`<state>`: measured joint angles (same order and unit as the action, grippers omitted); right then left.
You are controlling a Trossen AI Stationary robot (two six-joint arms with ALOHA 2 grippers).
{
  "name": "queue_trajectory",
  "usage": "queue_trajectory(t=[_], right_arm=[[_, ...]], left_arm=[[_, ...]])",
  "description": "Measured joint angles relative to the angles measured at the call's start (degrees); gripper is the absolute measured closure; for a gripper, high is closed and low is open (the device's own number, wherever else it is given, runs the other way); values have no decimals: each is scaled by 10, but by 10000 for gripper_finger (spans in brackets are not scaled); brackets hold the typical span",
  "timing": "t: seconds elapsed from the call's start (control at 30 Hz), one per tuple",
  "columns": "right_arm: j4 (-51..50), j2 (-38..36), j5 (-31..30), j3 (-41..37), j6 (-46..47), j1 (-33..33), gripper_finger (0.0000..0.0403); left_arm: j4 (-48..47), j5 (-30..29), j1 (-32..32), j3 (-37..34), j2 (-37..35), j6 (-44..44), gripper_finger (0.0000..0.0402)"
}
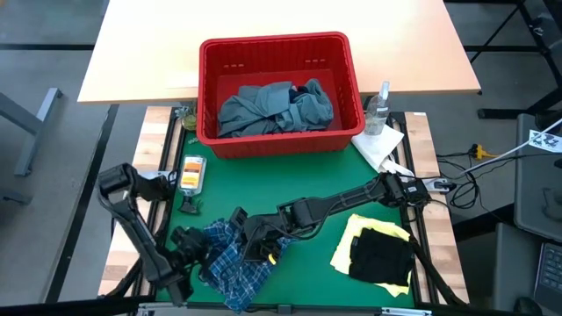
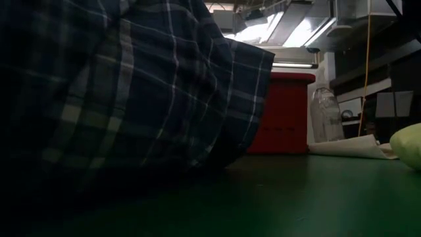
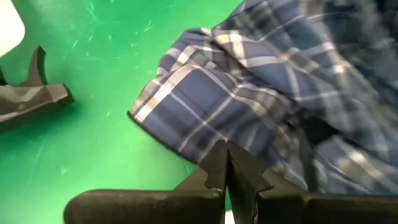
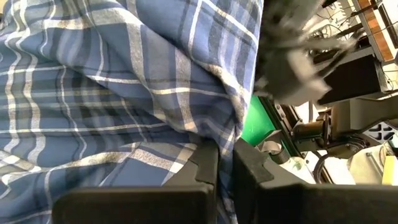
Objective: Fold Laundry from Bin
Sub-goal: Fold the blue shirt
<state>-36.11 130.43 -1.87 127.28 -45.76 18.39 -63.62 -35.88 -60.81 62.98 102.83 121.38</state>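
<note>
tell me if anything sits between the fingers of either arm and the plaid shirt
Nothing visible does. The left gripper is shut on the blue-white plaid shirt's edge, and the right gripper pinches a fold of the same shirt on the green mat.

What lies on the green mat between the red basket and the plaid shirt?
A small orange-labelled item and a small black object: in the high view they lie on the left side of the green mat between the red basket and the plaid shirt.

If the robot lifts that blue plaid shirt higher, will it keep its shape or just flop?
Probably flop: the plaid shirt lies crumpled in soft folds on the green mat. It looks light, thin cloth. Pinched by the right gripper at one fold, the rest would likely hang and drag.
</note>
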Motion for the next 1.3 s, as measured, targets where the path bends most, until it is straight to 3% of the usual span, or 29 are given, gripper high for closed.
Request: queue_trajectory(t=[0.2,0.5,0.7,0.87,1.3], right_arm=[[0,0,0,0,-2,0,382],[-6,0,40,0,-2,0,382],[-67,-1,41,0,7,1,382],[-115,-2,35,1,21,1,382],[-103,-2,24,1,20,0,382]], left_arm=[[58,6,43,0,52,-40,401],[287,-41,119,2,102,-266,401],[401,-49,155,1,105,-414,401],[394,-29,163,1,100,-484,401],[251,-53,91,-1,24,-435,402]])
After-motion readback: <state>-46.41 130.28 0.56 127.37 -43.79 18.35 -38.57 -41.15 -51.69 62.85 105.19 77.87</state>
